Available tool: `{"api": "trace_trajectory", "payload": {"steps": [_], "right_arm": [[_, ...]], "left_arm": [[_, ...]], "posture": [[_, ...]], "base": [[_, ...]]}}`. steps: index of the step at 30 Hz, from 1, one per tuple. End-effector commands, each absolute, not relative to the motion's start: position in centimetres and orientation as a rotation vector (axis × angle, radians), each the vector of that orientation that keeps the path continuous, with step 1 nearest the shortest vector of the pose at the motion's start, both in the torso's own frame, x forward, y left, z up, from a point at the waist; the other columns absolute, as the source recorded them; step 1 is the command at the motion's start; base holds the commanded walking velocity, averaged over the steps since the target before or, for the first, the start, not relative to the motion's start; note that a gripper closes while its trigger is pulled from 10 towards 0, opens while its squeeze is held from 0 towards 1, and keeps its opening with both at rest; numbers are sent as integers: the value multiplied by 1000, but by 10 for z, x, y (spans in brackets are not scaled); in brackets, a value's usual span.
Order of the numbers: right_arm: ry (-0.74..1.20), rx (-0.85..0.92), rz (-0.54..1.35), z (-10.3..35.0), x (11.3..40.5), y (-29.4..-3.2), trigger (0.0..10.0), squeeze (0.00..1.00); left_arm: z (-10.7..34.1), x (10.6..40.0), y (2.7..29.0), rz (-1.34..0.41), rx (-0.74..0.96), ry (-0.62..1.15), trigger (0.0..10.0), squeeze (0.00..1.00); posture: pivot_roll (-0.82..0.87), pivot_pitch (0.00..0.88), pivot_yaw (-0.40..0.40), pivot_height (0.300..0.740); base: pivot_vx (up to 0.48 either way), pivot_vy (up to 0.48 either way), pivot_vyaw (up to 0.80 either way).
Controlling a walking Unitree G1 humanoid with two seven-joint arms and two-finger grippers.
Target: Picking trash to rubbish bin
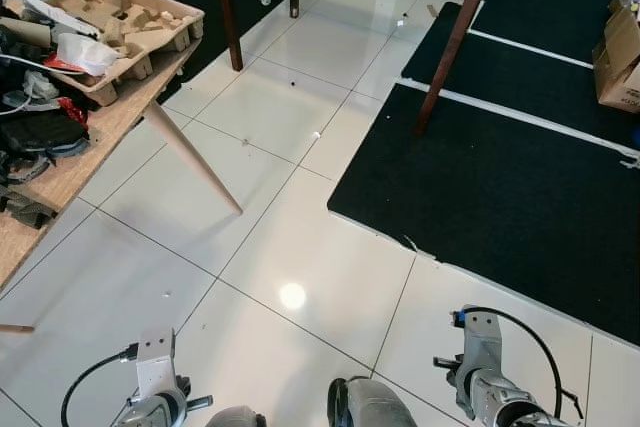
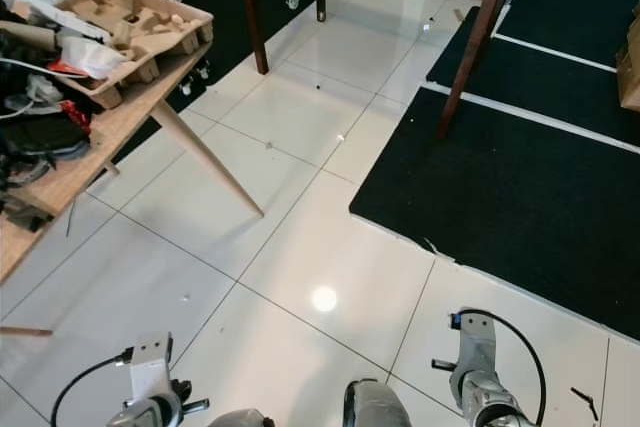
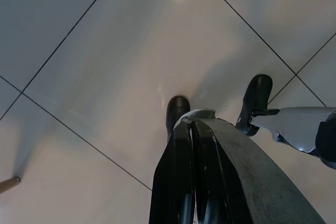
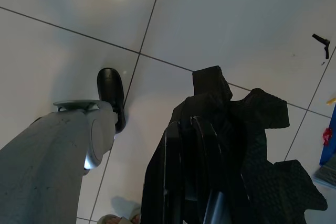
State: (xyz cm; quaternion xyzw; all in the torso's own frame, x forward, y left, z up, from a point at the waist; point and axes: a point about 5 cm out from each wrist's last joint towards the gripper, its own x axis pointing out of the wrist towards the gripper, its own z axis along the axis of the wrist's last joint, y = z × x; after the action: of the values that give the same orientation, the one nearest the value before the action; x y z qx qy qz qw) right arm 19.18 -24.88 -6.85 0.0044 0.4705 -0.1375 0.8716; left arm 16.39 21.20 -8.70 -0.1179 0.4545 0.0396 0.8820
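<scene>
My right gripper (image 4: 186, 123) hangs low over the white tiled floor, shut on a jagged piece of black foam (image 4: 252, 114) that sticks out past its fingers. My left gripper (image 3: 190, 125) also hangs over the tiles, shut, with nothing between its fingers. Both silver arms, left (image 1: 155, 387) and right (image 1: 485, 377), show at the near edge of the eye views. A small black scrap (image 2: 582, 402) lies on the tile by my right side, and tiny white bits (image 1: 316, 134) dot the floor farther ahead.
A light wooden table (image 1: 75, 172) on my left carries cardboard trays (image 1: 120, 17) and clutter; its slanted leg (image 1: 195, 162) reaches into the floor. A dark table's legs (image 1: 450, 57) stand ahead. Black mats (image 1: 500, 187) cover the right side, with a cardboard box (image 1: 620, 57) beyond.
</scene>
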Motion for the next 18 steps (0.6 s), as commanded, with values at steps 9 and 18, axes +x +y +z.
{"api": "trace_trajectory", "payload": {"steps": [9, 18], "right_arm": [[993, 14, -289, -70, 190, -246, 10000, 0], [986, 23, -293, -69, 192, -245, 10000, 0]], "left_arm": [[-92, 154, 205, 60, -268, 986, 10000, 0], [-93, 153, 203, 53, -267, 991, 10000, 0]], "posture": [[68, 133, 8, 740], [68, 135, 7, 740]], "base": [[284, 0, 0], [309, 0, -168]]}}
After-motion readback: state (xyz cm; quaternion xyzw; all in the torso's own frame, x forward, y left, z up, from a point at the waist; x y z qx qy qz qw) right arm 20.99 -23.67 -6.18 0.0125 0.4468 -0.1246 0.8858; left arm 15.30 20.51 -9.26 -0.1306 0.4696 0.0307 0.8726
